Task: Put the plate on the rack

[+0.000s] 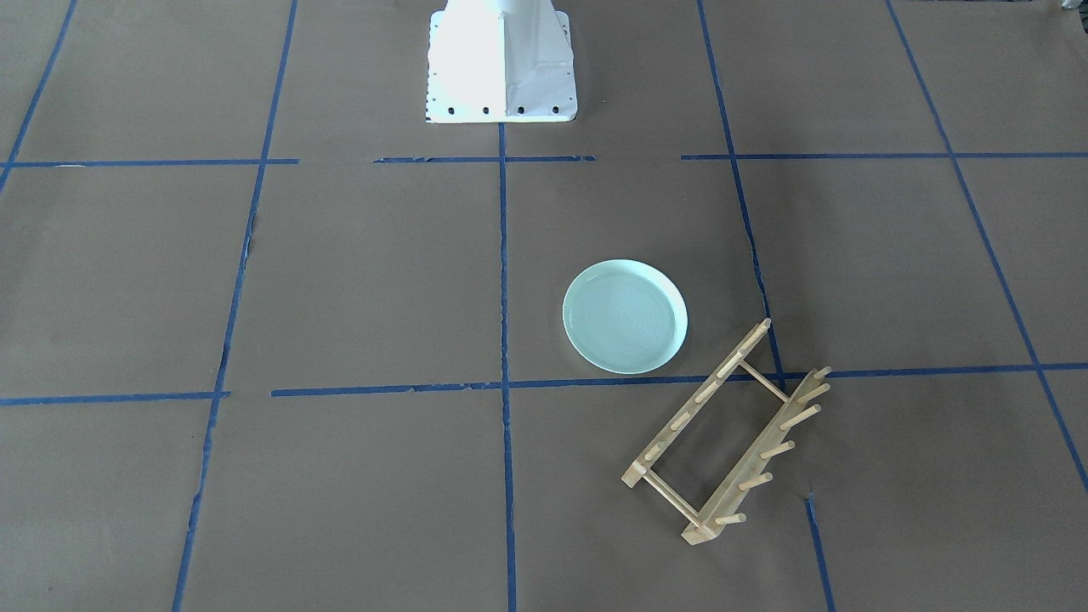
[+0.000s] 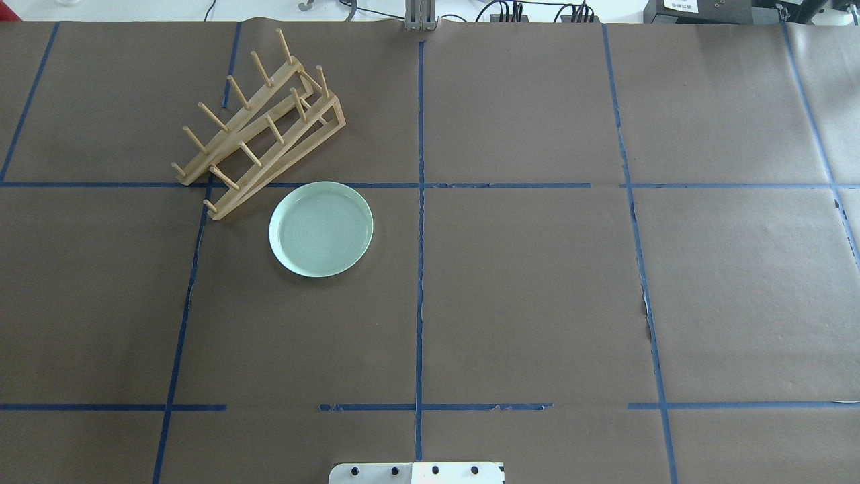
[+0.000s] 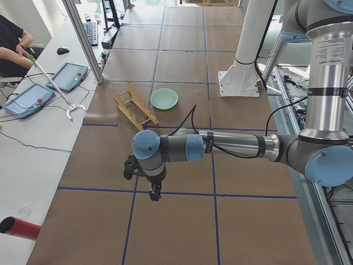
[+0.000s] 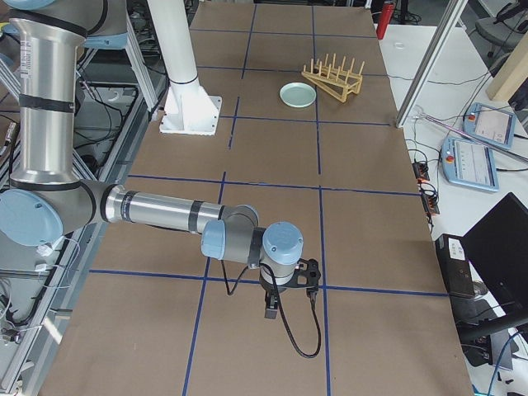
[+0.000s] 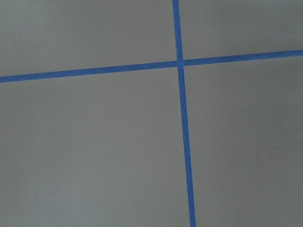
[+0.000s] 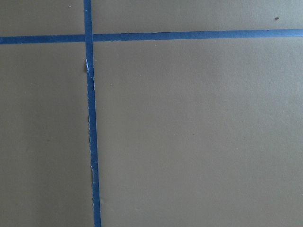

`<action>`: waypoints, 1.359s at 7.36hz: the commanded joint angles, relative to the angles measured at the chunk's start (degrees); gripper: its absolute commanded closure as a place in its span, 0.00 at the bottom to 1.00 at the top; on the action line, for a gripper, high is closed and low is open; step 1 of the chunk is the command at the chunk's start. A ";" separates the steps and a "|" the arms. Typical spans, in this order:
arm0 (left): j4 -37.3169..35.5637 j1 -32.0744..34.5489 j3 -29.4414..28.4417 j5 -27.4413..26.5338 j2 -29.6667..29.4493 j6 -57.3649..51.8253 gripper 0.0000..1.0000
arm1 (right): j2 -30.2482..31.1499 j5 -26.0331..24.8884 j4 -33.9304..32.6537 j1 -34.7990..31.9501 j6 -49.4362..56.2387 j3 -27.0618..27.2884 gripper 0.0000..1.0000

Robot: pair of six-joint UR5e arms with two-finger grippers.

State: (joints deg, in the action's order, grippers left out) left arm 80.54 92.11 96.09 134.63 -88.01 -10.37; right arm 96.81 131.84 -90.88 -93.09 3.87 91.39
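The pale mint-green plate lies flat on the brown table, left of centre in the overhead view. The light wooden rack stands just beyond it, set diagonally, its pegs empty. Plate and rack are close but apart. Both show small in the side views: plate, rack. My left gripper hangs over the table far from them, at the table's left end. My right gripper hangs at the right end. I cannot tell whether either is open or shut.
The white robot base stands at the table's robot-side edge. Blue tape lines grid the brown paper. An operator, control tablets and a red cylinder are on the side bench. Both wrist views show only paper and tape.
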 commanded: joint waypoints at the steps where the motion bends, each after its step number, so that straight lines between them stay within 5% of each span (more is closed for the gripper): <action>1: 0.23 0.00 0.24 0.02 -0.06 -0.01 0.00 | -0.04 0.00 0.00 0.01 0.00 0.02 0.00; 10: 0.41 0.00 0.86 0.37 -0.06 0.08 0.00 | 0.04 0.00 0.00 0.01 0.00 0.02 0.00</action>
State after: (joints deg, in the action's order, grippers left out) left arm 80.95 92.11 96.87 134.97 -88.05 -10.28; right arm 96.80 131.84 -90.88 -93.08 3.87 91.41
